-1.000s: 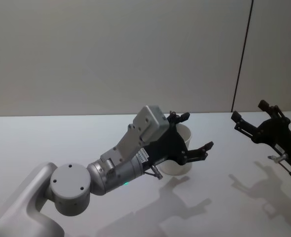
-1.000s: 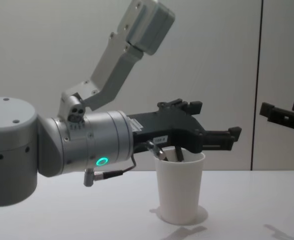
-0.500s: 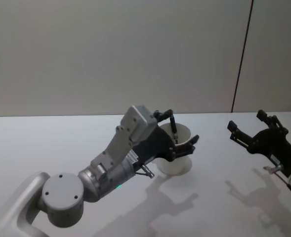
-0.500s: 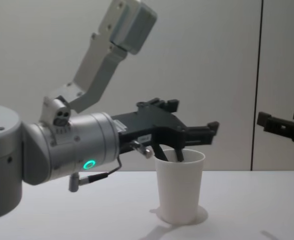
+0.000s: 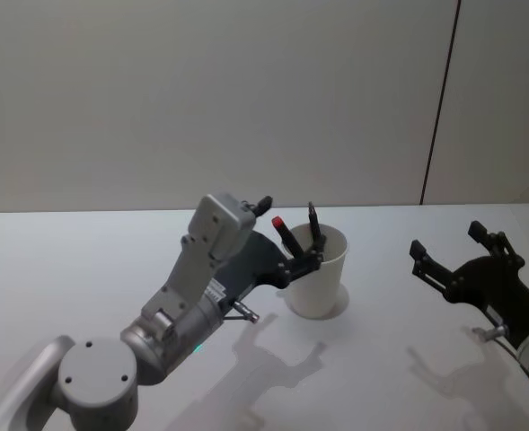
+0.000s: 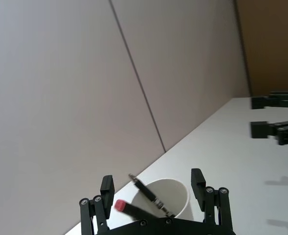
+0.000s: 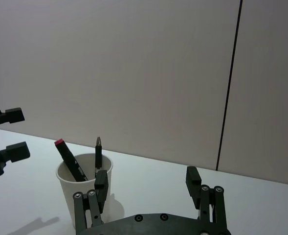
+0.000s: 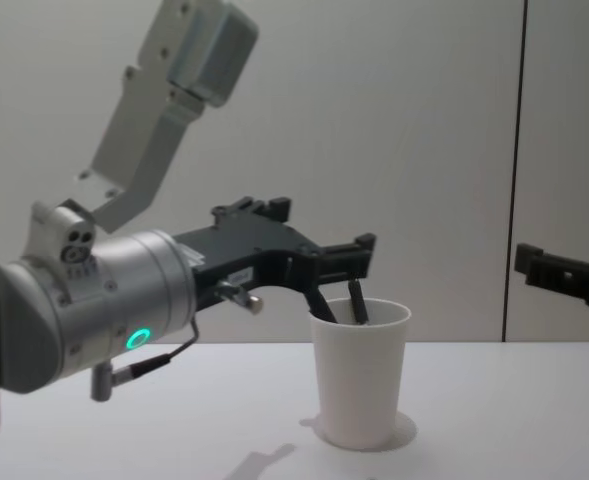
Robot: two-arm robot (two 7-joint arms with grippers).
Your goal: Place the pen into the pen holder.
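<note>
Head camera looks down from above; chest camera looks level across the table, close. Both wrist cameras face the white paper cup (image 5: 319,280), which all views share.

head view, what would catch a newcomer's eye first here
The big silver left arm reaches in from the lower left, its black left gripper open beside the white paper cup at the table's middle. Two pens stand leaning in the cup, one with a red cap and a slimmer black one, both poking above the rim. The right gripper hangs open at the right, apart from the cup.
</note>
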